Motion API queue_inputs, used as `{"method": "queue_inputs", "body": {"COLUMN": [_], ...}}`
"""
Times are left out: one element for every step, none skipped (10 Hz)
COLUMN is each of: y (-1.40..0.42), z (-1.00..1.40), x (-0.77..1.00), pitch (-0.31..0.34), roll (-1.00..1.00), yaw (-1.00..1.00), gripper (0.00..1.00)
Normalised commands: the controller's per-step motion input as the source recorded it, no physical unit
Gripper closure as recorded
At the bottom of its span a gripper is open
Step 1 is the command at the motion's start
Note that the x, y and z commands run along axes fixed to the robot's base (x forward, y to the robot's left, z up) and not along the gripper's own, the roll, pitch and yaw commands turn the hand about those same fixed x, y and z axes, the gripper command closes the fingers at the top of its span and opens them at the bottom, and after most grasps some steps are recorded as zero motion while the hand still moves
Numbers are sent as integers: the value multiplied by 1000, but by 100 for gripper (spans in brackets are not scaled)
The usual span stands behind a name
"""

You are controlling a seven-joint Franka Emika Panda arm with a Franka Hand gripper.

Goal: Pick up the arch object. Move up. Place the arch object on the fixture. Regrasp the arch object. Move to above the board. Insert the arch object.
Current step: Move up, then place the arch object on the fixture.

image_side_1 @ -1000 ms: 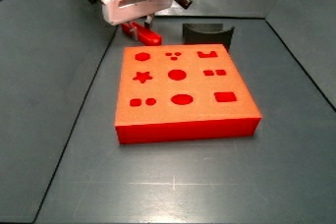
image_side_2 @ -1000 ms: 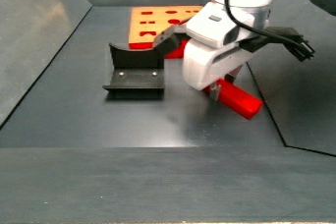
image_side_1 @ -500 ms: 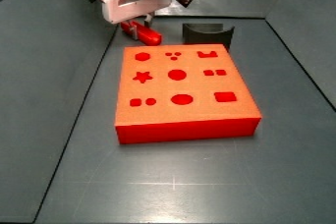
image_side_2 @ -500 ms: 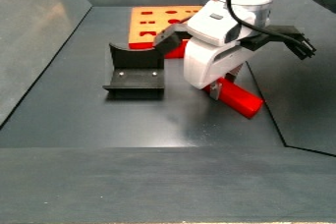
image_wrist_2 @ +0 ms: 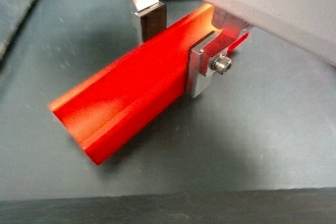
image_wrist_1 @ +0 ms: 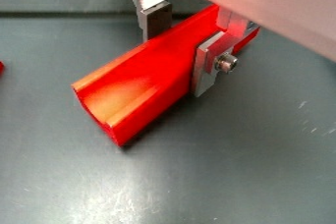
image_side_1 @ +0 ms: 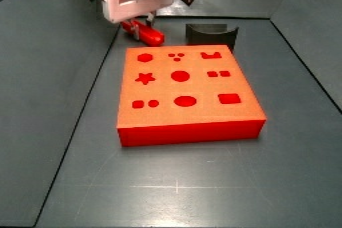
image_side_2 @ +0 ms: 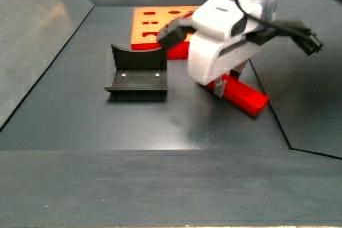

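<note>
The arch object [image_wrist_1: 138, 85] [image_wrist_2: 125, 95] is a bright red bar lying crosswise between my gripper's [image_wrist_1: 183, 43] [image_wrist_2: 176, 49] silver fingers. The dark pad of one finger [image_wrist_1: 156, 20] and the bolted plate of the opposite one [image_wrist_2: 199, 66] both press against its sides, so the gripper is shut on it. In both side views the gripper [image_side_1: 143, 27] [image_side_2: 221, 84] holds the arch object [image_side_1: 150, 37] [image_side_2: 243, 94] just above the floor, beside the board [image_side_1: 187, 92] [image_side_2: 158, 17]. The dark fixture [image_side_1: 210, 34] [image_side_2: 136, 72] stands on the floor apart from the gripper.
The grey floor is bounded by sloping walls [image_side_1: 40, 12] [image_side_2: 54, 2]. The board's top has star, circle and rectangle cutouts [image_side_1: 144, 77]. The arm's white body [image_side_2: 214, 52] hangs over the floor between the fixture and a side wall.
The gripper has risen slightly, and the arch object has come up a little with it. The board and fixture have not moved.
</note>
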Motion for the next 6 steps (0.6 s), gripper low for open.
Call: {"method": "queue_inputs", "body": {"y": [25,20,16,0,0,1], "z": [613,478,381,1000,1000,1000], "x": [-9,-4,-7,0,-3,-9], "pitch": [62,70,65,0,-6,1], "roll": [-6,-4,0,0,7,11], "yaw": [12,5,1,0,-3,-6], "gripper": [100,100,100,100,100,100]}}
